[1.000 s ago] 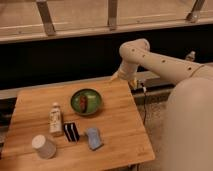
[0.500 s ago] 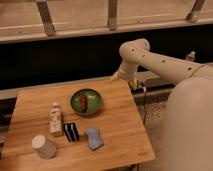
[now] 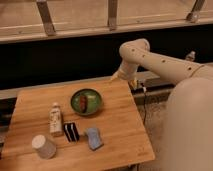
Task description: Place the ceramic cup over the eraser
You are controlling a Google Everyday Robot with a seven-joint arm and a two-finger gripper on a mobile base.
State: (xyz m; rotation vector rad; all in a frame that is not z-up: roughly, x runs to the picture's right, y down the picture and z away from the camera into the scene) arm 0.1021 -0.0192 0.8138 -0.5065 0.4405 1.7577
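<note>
Worktop: light wooden planks; the far edge runs below a dark wall band, the right edge lies next to the robot's body, and the front edge sits low in the view.
Gripper: hangs at the far edge of the worktop, right of centre, above bare wood and touching nothing. The grip is apart.
Arm: cream-white, reaches in from the right and bends down toward the far edge.
Ceramic cup: near the front-left corner, close to the front edge, apart from everything else.
Eraser: black with white stripes, lies flat right of the cup and between the bottle and the blue object, ungripped.
White labelled bottle: just left of the eraser and behind the cup.
Light blue soft object: just right of the eraser and close to the front.
Green bowl: mid-worktop, holds a brownish item, well apart from the gripper.
Open room: bare wood along the whole right side, across the far-left area, and between bowl and far edge.
</note>
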